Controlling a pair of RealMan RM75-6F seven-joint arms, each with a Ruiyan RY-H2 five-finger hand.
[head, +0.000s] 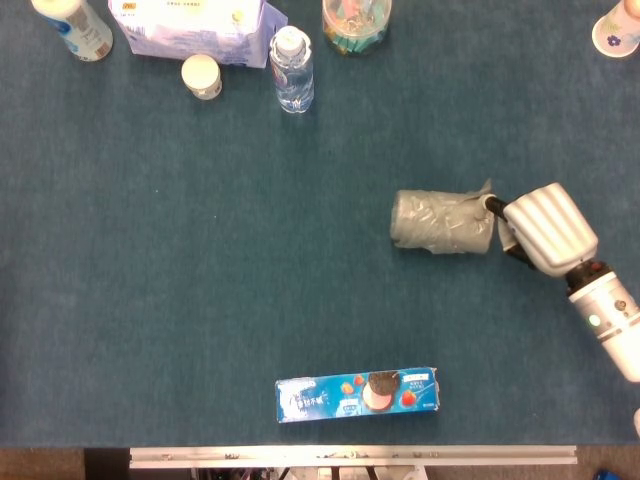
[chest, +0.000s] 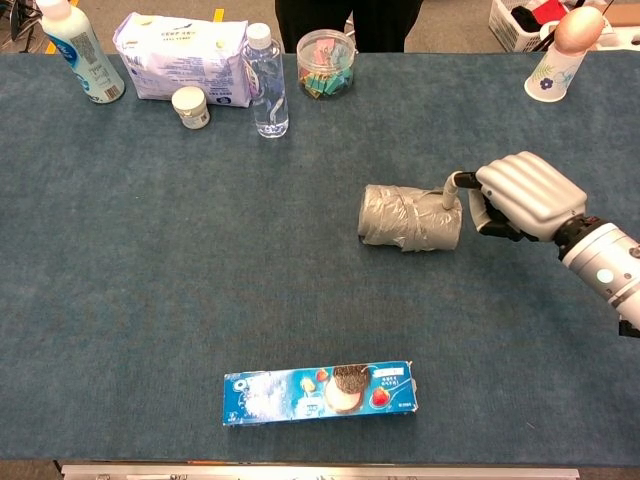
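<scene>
A silver foil-wrapped cylinder (head: 442, 222) (chest: 410, 217) lies on its side right of the table's middle. My right hand (head: 547, 227) (chest: 527, 193) is at its right end, knuckles up and fingers curled in. The thumb (chest: 452, 186) lies over the top of the cylinder's end rim, so the hand touches that end; the fingers beneath are hidden by the hand. A blue biscuit box (head: 357, 394) (chest: 319, 393) lies flat near the front edge. My left hand shows in neither view.
Along the back edge stand a white bottle (chest: 80, 52), a lilac tissue pack (chest: 183, 58), a small white jar (chest: 190, 107), a clear water bottle (chest: 264, 82), a tub of coloured clips (chest: 326, 64) and a flowered paper cup (chest: 554, 68). A metal rail (head: 350, 456) runs along the front edge.
</scene>
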